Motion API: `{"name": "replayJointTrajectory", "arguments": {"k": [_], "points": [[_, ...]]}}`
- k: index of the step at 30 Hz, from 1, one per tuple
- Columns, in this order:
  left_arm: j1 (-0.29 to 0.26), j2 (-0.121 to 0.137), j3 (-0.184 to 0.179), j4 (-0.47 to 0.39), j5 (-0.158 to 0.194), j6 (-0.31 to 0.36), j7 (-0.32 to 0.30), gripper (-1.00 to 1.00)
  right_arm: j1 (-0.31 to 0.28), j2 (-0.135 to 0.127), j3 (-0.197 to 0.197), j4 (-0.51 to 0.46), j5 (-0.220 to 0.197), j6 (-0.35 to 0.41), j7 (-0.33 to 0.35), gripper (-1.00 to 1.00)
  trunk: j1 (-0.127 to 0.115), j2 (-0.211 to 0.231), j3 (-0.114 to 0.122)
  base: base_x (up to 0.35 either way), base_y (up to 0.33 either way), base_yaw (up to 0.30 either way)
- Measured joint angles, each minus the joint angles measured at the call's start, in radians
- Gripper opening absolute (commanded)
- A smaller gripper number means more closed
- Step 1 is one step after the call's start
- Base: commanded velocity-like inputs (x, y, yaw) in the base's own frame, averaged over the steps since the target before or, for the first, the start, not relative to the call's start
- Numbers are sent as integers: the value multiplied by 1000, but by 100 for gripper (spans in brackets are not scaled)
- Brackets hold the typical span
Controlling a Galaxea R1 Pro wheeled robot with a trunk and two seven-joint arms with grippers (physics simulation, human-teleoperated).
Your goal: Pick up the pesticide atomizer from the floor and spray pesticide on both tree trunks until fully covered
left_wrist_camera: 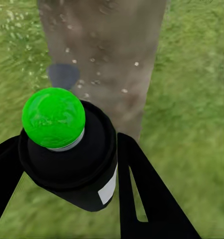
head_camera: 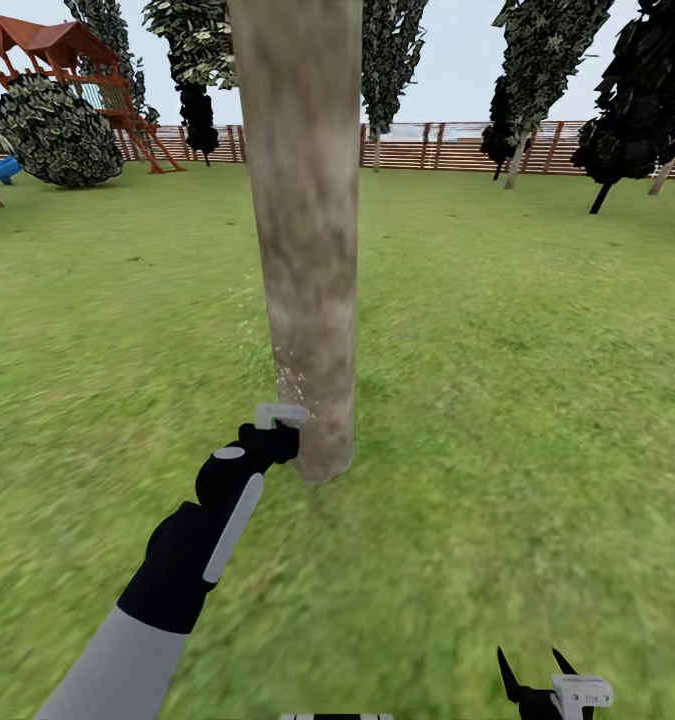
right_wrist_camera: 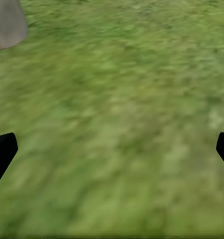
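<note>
Left gripper (left_wrist_camera: pixel 67 164) pinching atomizer (left_wrist_camera: pixel 67 154), nozzle aimed at near trunk (head_camera: pixel 305 250) base; droplets visible, so spraying. Right gripper (head_camera: pixel 537 685) spread, idle low right over grass (right_wrist_camera: pixel 122 124).

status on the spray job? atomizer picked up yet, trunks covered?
Done: the left gripper holds the pesticide atomizer, off the grass. In hand: it points at the near tree trunk, with pale droplets by the trunk's lower part. Left: I can't see any coating on this trunk, and the second tree is still to do. The right gripper is open and idle.

No readable text; the pesticide atomizer's (left_wrist_camera: pixel 67 154) white label is blank.
</note>
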Motion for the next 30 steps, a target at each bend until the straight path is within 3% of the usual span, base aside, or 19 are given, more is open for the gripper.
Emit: {"name": "replayJointTrajectory", "arguments": {"k": [3, 6, 8, 11, 14, 18, 21, 25, 26, 28, 30], "points": [[-2, 10, 10, -10, -6, 9, 0, -100, 0, 0, 0, 0, 0, 0, 0, 100, 0, 0, 0, -10, 0, 0], [-36, 16, 96, -18, -9, 86, -2, -100, 0, 0, 0, 0, 0, 0, 0, 100, 0, 0, 0, -1, 0, 0], [-67, 14, 118, -20, -2, 126, -3, -100, 0, 0, 0, 0, 0, 0, 0, 100, 0, 0, 0, 0, 0, 0], [-86, -12, 108, -21, 13, 141, -4, -100, 0, 0, 0, 0, 0, 0, 0, 100, 0, 0, 0, 0, 0, 0], [-104, -46, 45, -41, 20, 173, -5, -100, 0, 0, 0, 0, 0, 0, 0, 100, 0, 0, 0, 0, 0, 0], [-113, -54, 18, -69, 13, 201, -6, -100, 0, 0, 0, 0, 0, 0, 0, 100, 0, 0, 0, 0, 0, 0], [-117, -44, 33, -78, 6, 227, -4, -100, 0, 0, 0, 0, 0, 0, 0, 100, 0, 0, 0, 0, 0, 0], [-123, -30, 148, -84, -2, 232, -9, -100, 0, 0, 0, 0, 0, 0, 0, 100, 0, 0, 0, 0, 0, 0], [-130, -25, 159, -84, 5, 232, -10, -100, 0, 0, 0, 0, 0, 0, 0, 100, 0, 0, 0, 0, 0, 0], [-136, -23, 165, -84, 12, 231, -10, -100, 0, 0, 0, 0, 0, 0, 0, 100, 0, 0, 0, 0, 0, 0], [-139, -37, 143, -85, 22, 229, -12, -100, 0, 0, 0, 0, 0, 0, 0, 100, 0, 0, 0, 0, 0, 0]]}}
